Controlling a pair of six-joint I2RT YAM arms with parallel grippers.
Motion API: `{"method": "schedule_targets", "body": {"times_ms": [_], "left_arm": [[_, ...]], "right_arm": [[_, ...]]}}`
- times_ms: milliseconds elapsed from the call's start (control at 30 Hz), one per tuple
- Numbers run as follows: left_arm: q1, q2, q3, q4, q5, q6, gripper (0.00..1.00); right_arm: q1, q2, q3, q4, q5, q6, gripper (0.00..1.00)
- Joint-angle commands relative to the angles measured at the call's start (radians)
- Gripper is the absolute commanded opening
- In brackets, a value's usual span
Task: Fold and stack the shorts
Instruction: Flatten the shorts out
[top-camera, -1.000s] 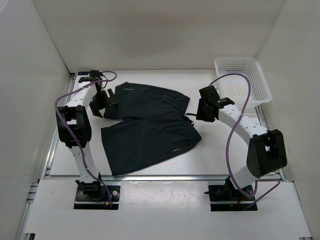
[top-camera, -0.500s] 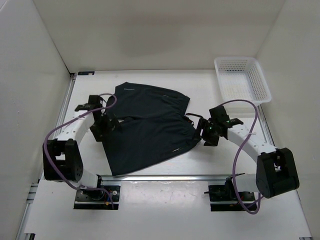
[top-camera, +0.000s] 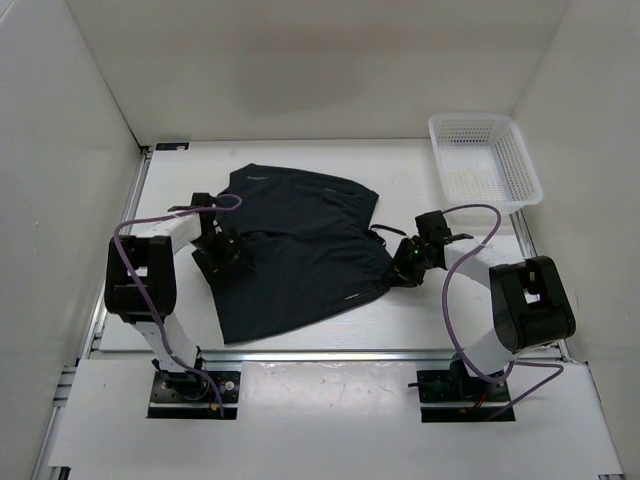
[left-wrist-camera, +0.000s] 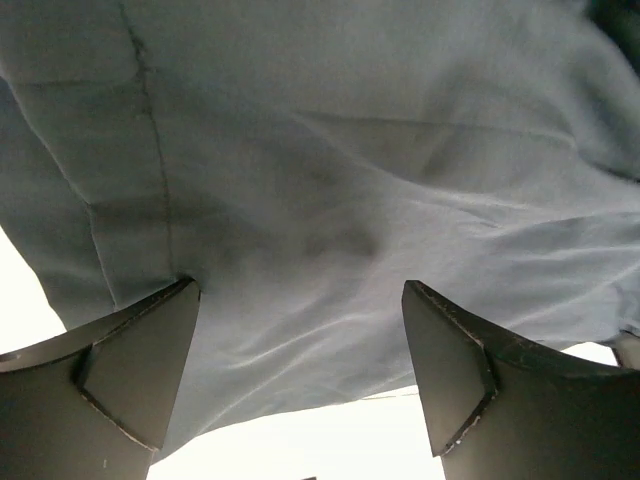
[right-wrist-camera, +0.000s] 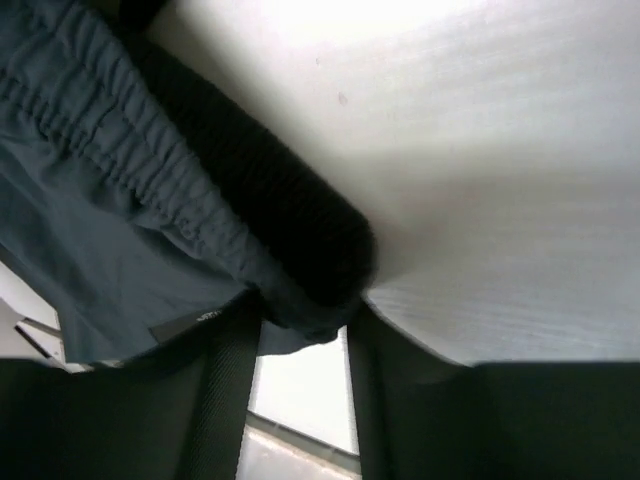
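Observation:
The dark navy shorts (top-camera: 300, 250) lie spread flat on the white table, waistband to the right and legs to the left. My left gripper (top-camera: 232, 262) hovers low over the left leg's edge, open wide, with cloth (left-wrist-camera: 350, 180) beneath and between its fingers (left-wrist-camera: 130, 370). At the near right corner of the waistband sits my right gripper (top-camera: 398, 268). In the right wrist view the gathered waistband (right-wrist-camera: 120, 200) ends in a corner pinched between the two fingertips of the right gripper (right-wrist-camera: 300, 320).
A white mesh basket (top-camera: 485, 160) stands at the back right corner. A drawstring (top-camera: 380, 235) pokes out of the waistband just behind the right gripper. Bare table (top-camera: 440, 310) lies in front of the shorts, up to the metal rail at the near edge.
Both arms came down and toward the front. The left gripper moved onto the left leg's edge. The right gripper dropped to the waistband corner, opened, then closed on it.

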Motion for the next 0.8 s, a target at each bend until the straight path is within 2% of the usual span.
{"method": "schedule_targets", "body": {"times_ms": [0, 33, 67, 167, 233, 367, 400, 467, 500, 533, 633, 733, 767], "left_arm": [[-0.004, 0.076, 0.067, 0.067, 0.009, 0.031, 0.93], [-0.004, 0.094, 0.099, 0.067, 0.009, 0.04, 0.93], [-0.004, 0.114, 0.117, 0.058, 0.009, 0.04, 0.93], [-0.004, 0.196, 0.209, 0.058, 0.044, 0.06, 0.92], [-0.004, 0.278, 0.277, 0.038, 0.073, 0.079, 0.92], [-0.023, 0.4, 0.537, -0.074, 0.043, 0.114, 0.92], [-0.023, 0.41, 0.574, -0.098, 0.021, 0.129, 0.92], [-0.023, 0.4, 0.639, -0.152, -0.006, 0.138, 0.93], [-0.023, 0.383, 0.648, -0.165, -0.04, 0.148, 0.93], [-0.023, 0.336, 0.648, -0.177, -0.059, 0.148, 0.96], [0.006, 0.241, 0.587, -0.201, -0.099, 0.148, 1.0], [0.06, 0.067, 0.4, -0.199, -0.099, 0.119, 1.0], [0.069, -0.039, 0.342, -0.189, -0.108, 0.108, 1.0]], "right_arm": [[-0.003, 0.013, -0.002, 0.061, 0.017, 0.025, 0.36], [-0.003, 0.013, -0.002, 0.061, 0.026, 0.025, 0.29], [-0.003, 0.003, -0.002, 0.047, 0.04, 0.025, 0.15], [-0.003, -0.062, -0.028, 0.016, 0.103, 0.034, 0.02], [-0.003, -0.12, -0.051, -0.008, 0.129, 0.062, 0.0], [0.015, -0.204, -0.132, -0.021, 0.152, 0.172, 0.0], [0.03, -0.23, -0.152, -0.021, 0.172, 0.195, 0.05], [0.087, -0.252, -0.152, -0.04, 0.236, 0.244, 0.2], [0.099, -0.27, -0.152, -0.053, 0.259, 0.244, 0.29], [0.109, -0.27, -0.152, -0.063, 0.281, 0.257, 0.51], [0.109, -0.293, -0.126, -0.099, 0.334, 0.244, 0.71], [0.109, -0.313, -0.105, -0.126, 0.367, 0.235, 0.76], [0.109, -0.313, -0.105, -0.126, 0.376, 0.235, 0.78]]}}
